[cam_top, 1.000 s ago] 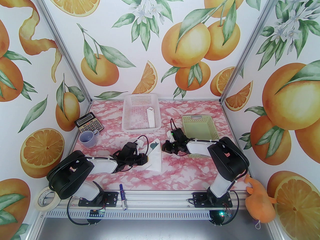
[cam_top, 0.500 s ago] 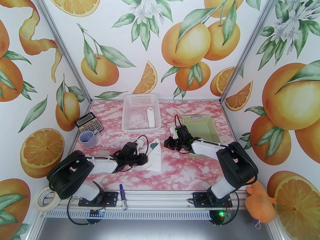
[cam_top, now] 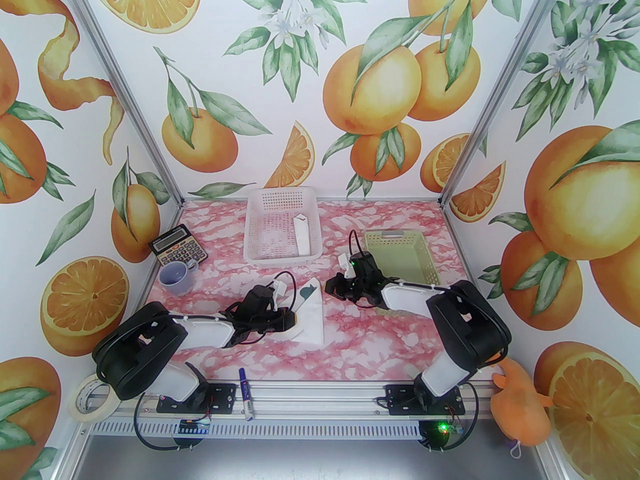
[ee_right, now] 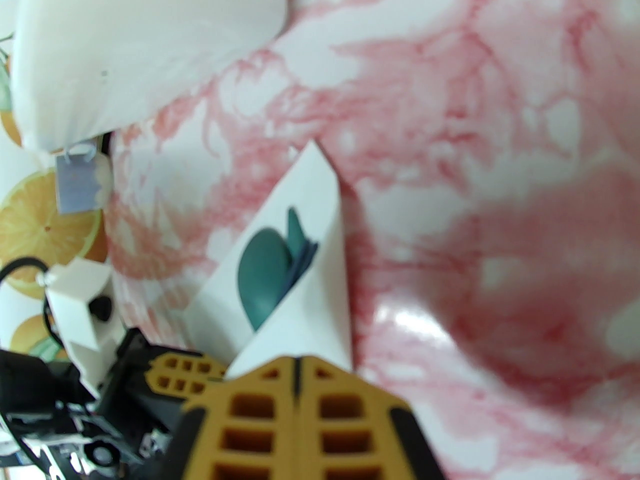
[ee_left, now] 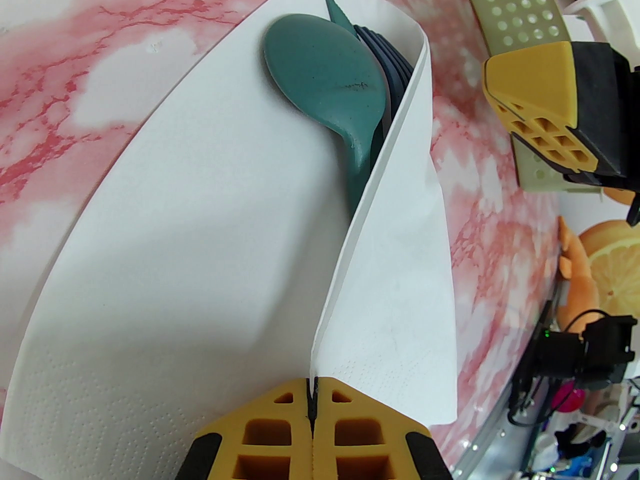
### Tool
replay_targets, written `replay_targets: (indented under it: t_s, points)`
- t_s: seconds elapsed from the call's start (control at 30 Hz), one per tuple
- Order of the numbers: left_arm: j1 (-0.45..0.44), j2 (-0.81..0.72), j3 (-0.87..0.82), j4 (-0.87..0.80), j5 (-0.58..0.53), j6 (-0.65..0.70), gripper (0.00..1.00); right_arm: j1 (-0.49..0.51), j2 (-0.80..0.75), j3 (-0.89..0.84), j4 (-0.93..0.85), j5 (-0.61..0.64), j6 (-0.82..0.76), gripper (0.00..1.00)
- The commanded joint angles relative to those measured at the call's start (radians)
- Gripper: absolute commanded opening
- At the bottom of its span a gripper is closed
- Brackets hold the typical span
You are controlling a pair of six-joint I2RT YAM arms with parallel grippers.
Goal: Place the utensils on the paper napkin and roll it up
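The slim dark teal plastic utensils (ee_left: 325, 83) lie inside the folded white paper napkin (cam_top: 312, 318) at mid-table, one end pinched in my left gripper (ee_left: 312, 393). Behind it, the white mesh plastic basket (cam_top: 250, 228) stands at the far edge, with the pale green perforated basket (cam_top: 395, 235) to its right.

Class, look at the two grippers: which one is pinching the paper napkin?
The left gripper: its jaws are shut on the folded-over edge of the paper napkin. The right gripper is shut too, but grips nothing.
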Motion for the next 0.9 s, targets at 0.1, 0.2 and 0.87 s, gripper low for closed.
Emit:
replay_targets:
  t_s: [0.1, 0.2, 0.87]
  points:
    - [-0.010, 0.009, -0.024, -0.061, -0.004, -0.001, 0.00, 0.005, 0.054, 0.004, 0.066, -0.015, 0.015, 0.00]
    - [-0.010, 0.011, -0.025, -0.061, -0.003, -0.001, 0.00, 0.011, 0.078, 0.012, 0.076, -0.021, 0.018, 0.00]
    - [-0.011, 0.016, -0.020, -0.064, -0.005, 0.001, 0.00, 0.025, 0.046, 0.039, 0.030, -0.013, -0.008, 0.00]
